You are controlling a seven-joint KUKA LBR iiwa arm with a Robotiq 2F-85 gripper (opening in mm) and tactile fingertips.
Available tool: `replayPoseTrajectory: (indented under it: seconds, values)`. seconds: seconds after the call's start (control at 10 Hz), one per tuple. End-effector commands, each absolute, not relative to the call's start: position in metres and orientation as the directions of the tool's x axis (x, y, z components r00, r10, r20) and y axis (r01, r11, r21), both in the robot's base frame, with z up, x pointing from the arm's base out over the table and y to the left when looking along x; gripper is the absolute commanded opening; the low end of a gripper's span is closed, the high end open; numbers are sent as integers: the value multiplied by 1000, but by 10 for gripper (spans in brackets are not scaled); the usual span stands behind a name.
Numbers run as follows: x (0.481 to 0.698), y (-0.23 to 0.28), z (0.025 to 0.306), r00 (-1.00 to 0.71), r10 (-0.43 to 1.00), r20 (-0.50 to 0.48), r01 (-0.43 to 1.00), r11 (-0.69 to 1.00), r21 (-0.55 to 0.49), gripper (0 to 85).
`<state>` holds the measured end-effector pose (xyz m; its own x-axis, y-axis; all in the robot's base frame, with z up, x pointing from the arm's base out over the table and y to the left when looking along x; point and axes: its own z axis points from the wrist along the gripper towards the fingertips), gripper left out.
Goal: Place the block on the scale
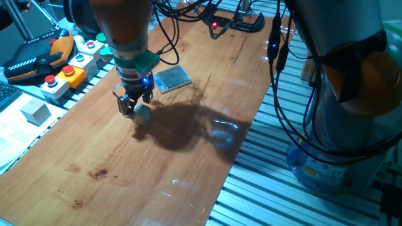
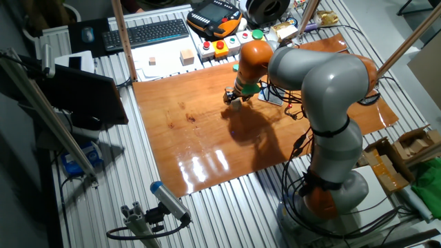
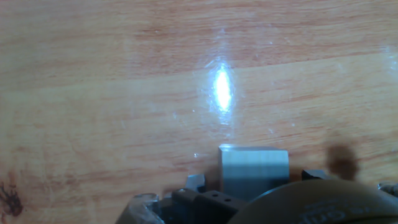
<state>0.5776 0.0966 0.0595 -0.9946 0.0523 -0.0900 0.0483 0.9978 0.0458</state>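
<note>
The block (image 1: pixel 144 113) is a small pale grey cube held between my gripper's (image 1: pixel 135 110) fingertips, low over the wooden table (image 1: pixel 125 182). In the hand view the block (image 3: pixel 255 169) sits at the bottom centre with a finger close on each side. I cannot tell whether it touches the wood. The scale (image 1: pixel 171 78), thin with a bluish shiny top, lies flat on the table just beyond and right of the gripper. In the other fixed view my gripper (image 2: pixel 234 100) is left of the scale (image 2: pixel 271 97), which the arm mostly hides.
A whiter cube (image 1: pixel 36 112) stands off the board at the left, near button boxes (image 1: pixel 66 76) and a teach pendant (image 1: pixel 38 59). Cables (image 1: pixel 276 75) hang over the table's right edge. My own base (image 1: pixel 352 125) stands at the right.
</note>
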Motion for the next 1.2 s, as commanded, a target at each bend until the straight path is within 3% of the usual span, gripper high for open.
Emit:
replayPoseTrajectory:
  seconds: [0.0, 1.1]
  values:
    - [578, 97, 58, -995, 51, -90, 47, 998, 47, 770]
    - [580, 101, 41, -994, 56, -94, 51, 997, 54, 750]
